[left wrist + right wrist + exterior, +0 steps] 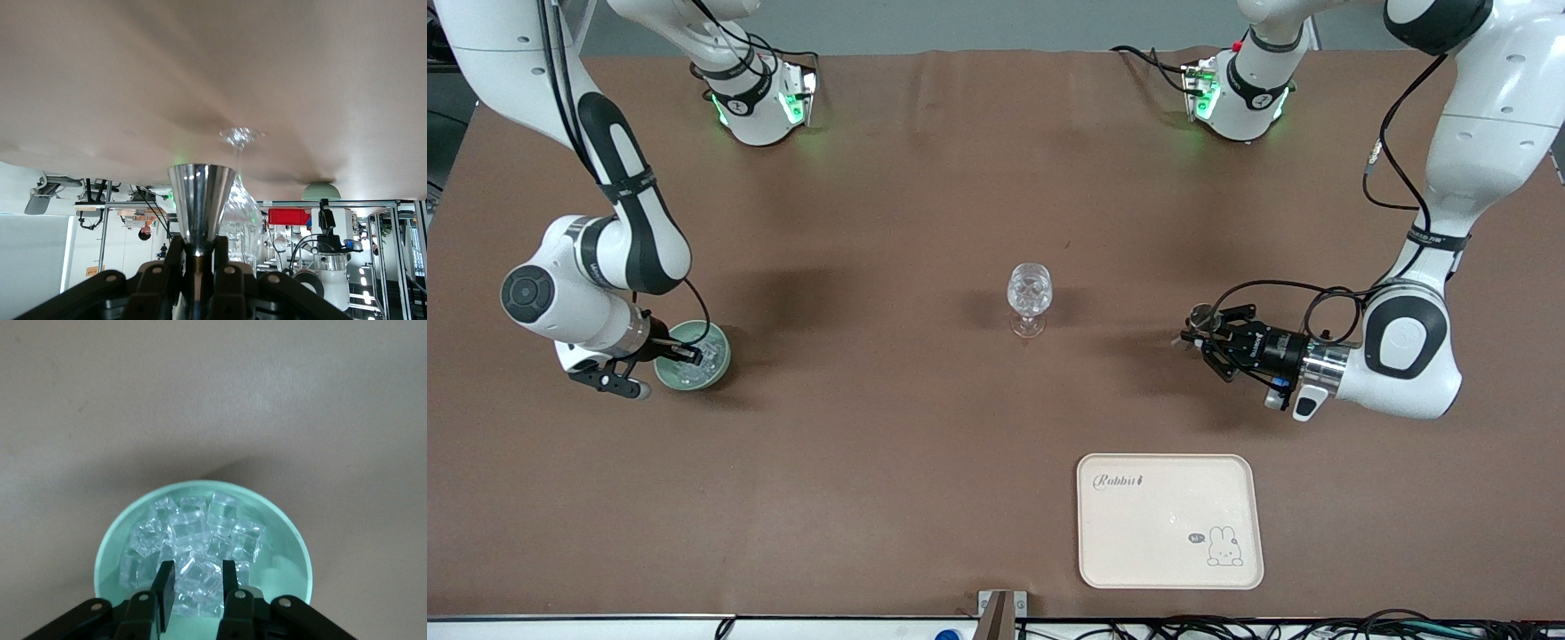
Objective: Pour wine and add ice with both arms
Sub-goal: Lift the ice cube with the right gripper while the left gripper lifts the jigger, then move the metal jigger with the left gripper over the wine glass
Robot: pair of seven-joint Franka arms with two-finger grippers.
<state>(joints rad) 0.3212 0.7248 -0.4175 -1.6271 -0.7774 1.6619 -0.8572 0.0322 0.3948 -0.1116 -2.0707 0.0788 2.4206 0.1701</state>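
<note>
Wine glass [1029, 298]: mid-table, between right gripper [691, 355] in green bowl [694, 356] and left gripper [1193, 332]; tray [1169, 520].

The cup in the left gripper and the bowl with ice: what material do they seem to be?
Cup in the left gripper: probably polished metal, with mirror-like reflections. Bowl: pale green, smooth and matte, perhaps plastic or ceramic. Ice inside: clear, glistening cubes.

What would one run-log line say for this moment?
right gripper: shut on ice cube in green bowl | left gripper: shut on metal cup | wine glass: mid-table
</note>
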